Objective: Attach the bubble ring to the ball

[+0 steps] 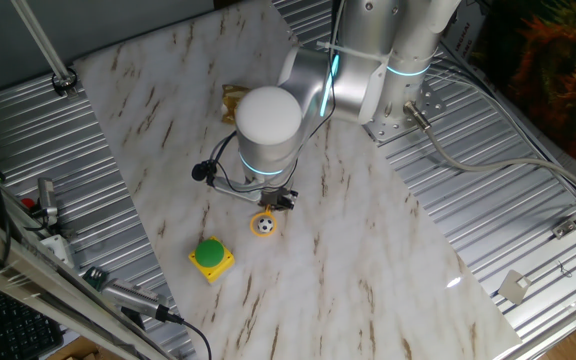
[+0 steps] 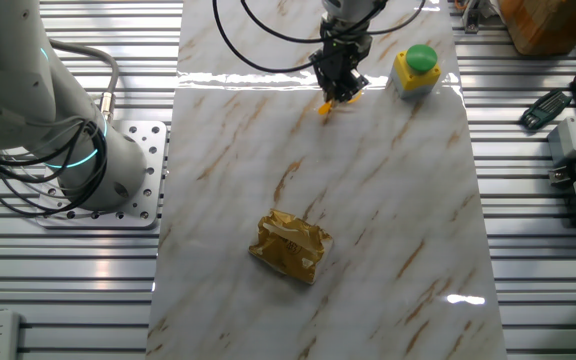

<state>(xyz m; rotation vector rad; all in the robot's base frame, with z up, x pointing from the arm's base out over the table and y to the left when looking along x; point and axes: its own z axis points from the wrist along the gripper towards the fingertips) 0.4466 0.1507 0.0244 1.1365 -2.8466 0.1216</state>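
One end effector (image 2: 340, 88): lowered over the bubble ring; finger spread cannot be told.
Bubble ring (image 1: 264, 224): flat on the marble tabletop (image 1: 368, 250), encircling the ball (image 1: 265, 226).
Green button (image 1: 210, 255): just beside the ring.
Wrapper (image 2: 290, 246): well apart, mid-tabletop.

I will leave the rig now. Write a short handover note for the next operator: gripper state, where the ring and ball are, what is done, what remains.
Gripper: down at the marble board, right over the ring. Whether it is open or shut on the ring cannot be told; the arm hides the fingers in one fixed view.
Ring: on the board, next to the green button. Its handle end sticks out under the gripper in the other fixed view.
Ball: seen inside the ring's loop.
Done: ring appears to be placed around the ball.
Left: check that the ring really sits on the ball, then release and lift the arm.
Wrapper: lies apart, not involved.
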